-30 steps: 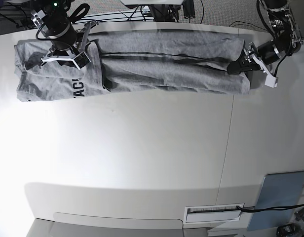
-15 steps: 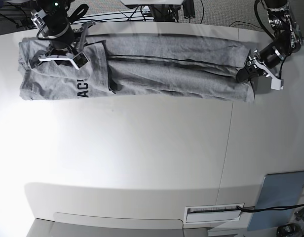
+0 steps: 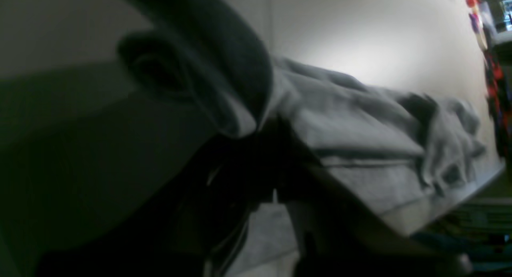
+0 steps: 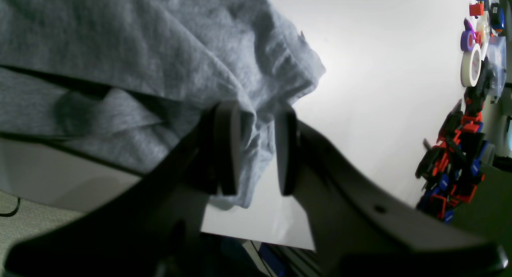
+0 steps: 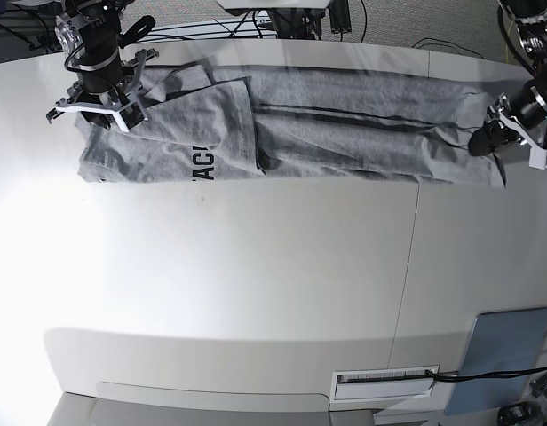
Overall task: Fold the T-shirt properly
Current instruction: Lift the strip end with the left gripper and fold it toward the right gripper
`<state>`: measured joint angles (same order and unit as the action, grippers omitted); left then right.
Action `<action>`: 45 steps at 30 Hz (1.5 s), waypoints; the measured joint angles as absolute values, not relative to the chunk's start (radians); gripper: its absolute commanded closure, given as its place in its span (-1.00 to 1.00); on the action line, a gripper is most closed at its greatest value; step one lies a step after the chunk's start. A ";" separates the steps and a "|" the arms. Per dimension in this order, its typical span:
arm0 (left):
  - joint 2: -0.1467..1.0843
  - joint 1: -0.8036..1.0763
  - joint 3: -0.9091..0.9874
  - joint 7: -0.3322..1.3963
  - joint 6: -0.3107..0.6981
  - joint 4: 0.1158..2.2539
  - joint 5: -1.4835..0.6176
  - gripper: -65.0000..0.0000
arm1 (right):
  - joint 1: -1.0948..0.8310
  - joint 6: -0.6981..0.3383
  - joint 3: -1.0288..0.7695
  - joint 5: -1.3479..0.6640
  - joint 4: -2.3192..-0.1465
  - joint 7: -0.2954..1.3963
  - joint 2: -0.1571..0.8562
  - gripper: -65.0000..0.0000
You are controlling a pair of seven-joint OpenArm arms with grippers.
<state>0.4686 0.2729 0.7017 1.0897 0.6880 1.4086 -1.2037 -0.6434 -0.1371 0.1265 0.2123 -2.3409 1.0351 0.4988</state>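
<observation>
The grey T-shirt (image 5: 344,124) lies folded into a long band across the far side of the white table (image 5: 256,266), with black lettering (image 5: 202,164) showing near its left end. My left gripper (image 5: 483,139) is at the band's right end, shut on bunched cloth; the left wrist view shows the T-shirt (image 3: 360,121) stretching away from the dark, blurred gripper (image 3: 260,129). My right gripper (image 5: 96,108) stands over the band's left end. In the right wrist view this gripper (image 4: 256,149) is open, with nothing between its fingers and the T-shirt (image 4: 120,49) lying below them.
A blue-grey panel (image 5: 509,355) and a white slotted plate (image 5: 384,382) sit at the near right edge. Cables (image 5: 282,18) run behind the far edge. Red and blue toys (image 4: 452,157) and tape rolls (image 4: 472,61) stand beyond the table in the right wrist view.
My left gripper has closed on the right end and moved right, dragging the whole T-shirt that way. The cloth slid under my right gripper, which now stands near the left end.
</observation>
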 measured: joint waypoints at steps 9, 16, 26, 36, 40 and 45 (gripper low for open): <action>0.238 0.411 0.683 1.106 0.681 1.815 -1.239 1.00 | -0.643 -0.101 0.126 0.212 -2.341 1.035 0.499 0.52; 0.171 0.419 0.413 1.039 0.541 1.874 -1.085 1.00 | -0.643 -0.097 0.126 0.212 -2.341 1.035 0.499 0.52; 0.174 0.370 0.056 0.899 0.314 1.874 -0.777 1.00 | -0.643 -0.096 0.126 0.212 -2.341 1.035 0.499 0.52; 0.089 0.290 -0.065 0.908 0.212 1.874 -0.624 1.00 | -0.643 -0.095 0.126 0.214 -2.341 1.040 0.499 0.52; 0.092 0.289 -0.064 0.906 0.212 1.874 -0.620 1.00 | -0.643 -0.077 0.126 0.235 -2.341 1.039 0.499 0.52; 0.078 0.289 -0.064 0.903 0.223 1.874 -0.648 1.00 | -0.643 -0.077 0.126 0.235 -2.341 1.038 0.499 0.52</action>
